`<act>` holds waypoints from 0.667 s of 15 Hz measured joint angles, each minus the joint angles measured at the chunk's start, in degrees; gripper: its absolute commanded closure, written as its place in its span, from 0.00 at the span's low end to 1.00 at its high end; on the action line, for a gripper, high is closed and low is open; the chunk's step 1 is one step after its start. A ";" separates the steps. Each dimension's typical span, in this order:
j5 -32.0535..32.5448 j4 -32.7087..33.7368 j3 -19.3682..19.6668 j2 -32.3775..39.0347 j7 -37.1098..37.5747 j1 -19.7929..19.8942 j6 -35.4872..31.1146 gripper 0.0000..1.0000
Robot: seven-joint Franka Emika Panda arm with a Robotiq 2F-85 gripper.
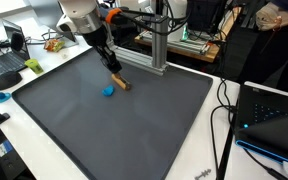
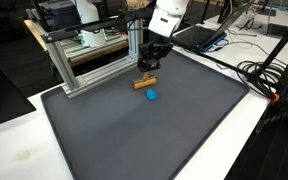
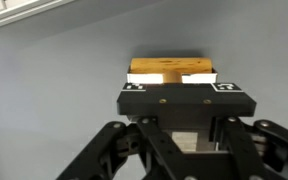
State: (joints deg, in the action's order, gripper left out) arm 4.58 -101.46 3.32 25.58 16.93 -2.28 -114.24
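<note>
1. The gripper [image 2: 147, 74] is clamped on the handle of the small wooden tool [image 3: 171, 70], so the grasp is made.
2. The tool hangs above the dark grey mat [image 1: 134, 130] covering the table, already lifted.
3. A small blue round piece [image 2: 153, 95] lies on the mat below it, untouched.

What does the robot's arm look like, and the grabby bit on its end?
The arm is smooth, rounded and white. Its end effector is black, built from jointed bars that fan out like little legs. Two small white square markings sit near its tips. A black cable runs from the arm near its wrist.
</note>
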 measured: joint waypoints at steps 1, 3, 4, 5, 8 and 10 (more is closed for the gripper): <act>0.15 -0.16 -0.03 -0.17 -0.17 -0.14 0.10 0.77; 0.87 -0.48 -0.12 -0.77 -0.84 -0.45 0.09 0.77; 1.29 -0.55 -0.21 -1.28 -1.80 -0.56 0.10 0.77; 1.41 -0.62 -0.37 -2.11 -3.59 -0.58 0.32 0.77; 1.32 -0.76 -1.33 -5.94 -12.72 -0.16 2.81 0.77; 1.17 -0.73 -1.98 -8.69 -19.57 0.52 4.41 0.77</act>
State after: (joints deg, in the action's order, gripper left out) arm 5.75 -102.18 1.34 16.89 -2.64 -1.76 -109.83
